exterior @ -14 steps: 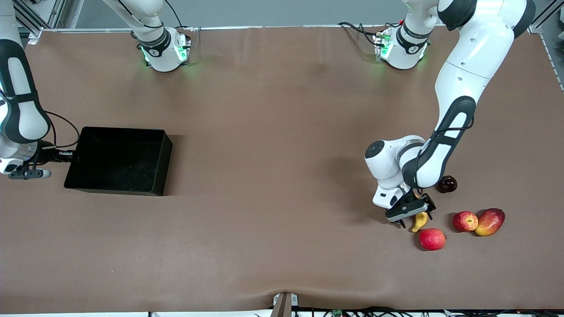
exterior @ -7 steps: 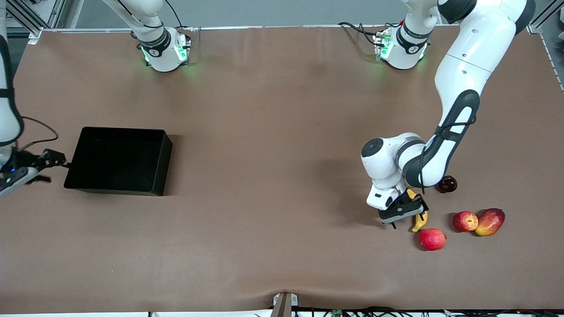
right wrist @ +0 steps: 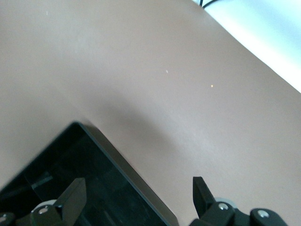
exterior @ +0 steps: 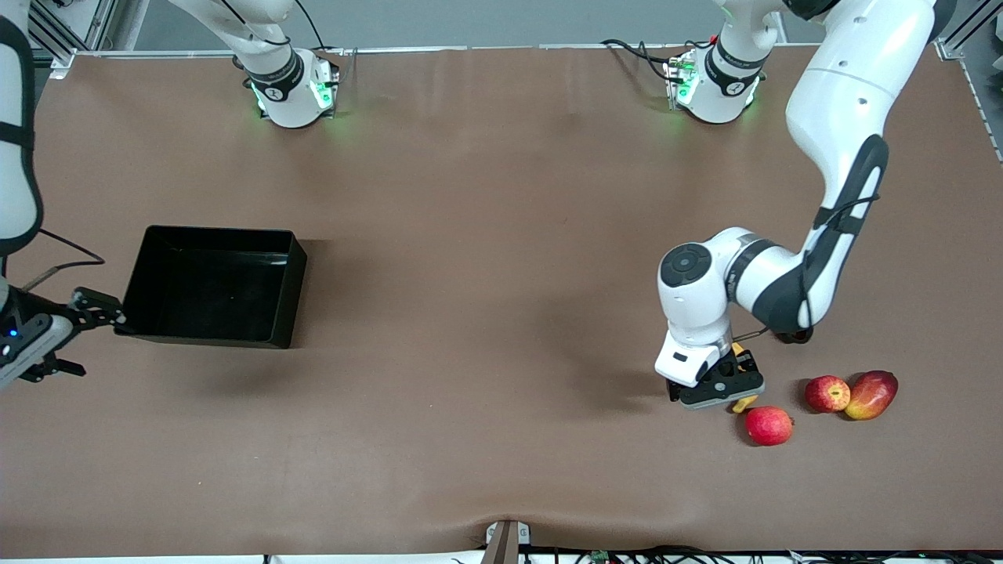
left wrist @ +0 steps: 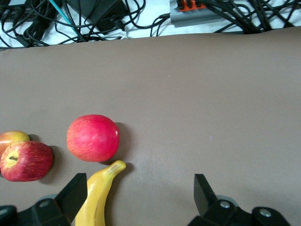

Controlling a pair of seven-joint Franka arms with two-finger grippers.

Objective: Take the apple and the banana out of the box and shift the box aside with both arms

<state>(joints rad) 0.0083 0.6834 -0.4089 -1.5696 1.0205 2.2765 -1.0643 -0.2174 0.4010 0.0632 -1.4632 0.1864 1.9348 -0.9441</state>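
Two claws were mine: left gripper (exterior: 715, 389) spread above the slim yellow banana (left wrist: 96, 200), right gripper (exterior: 48, 335) spread well above the glossy black plastic box (exterior: 211, 285). It looked light, stiff, slippery; I judged its raised walls the best hold.

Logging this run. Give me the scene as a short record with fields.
box: black, nothing visible inside, at the right arm's end of the table
banana: on the table, under the left gripper
apple: on the table, touching the mango
pink-red fruit: beside the banana tip
left gripper: jaws open, holding nothing
right gripper: jaws open, well above the box
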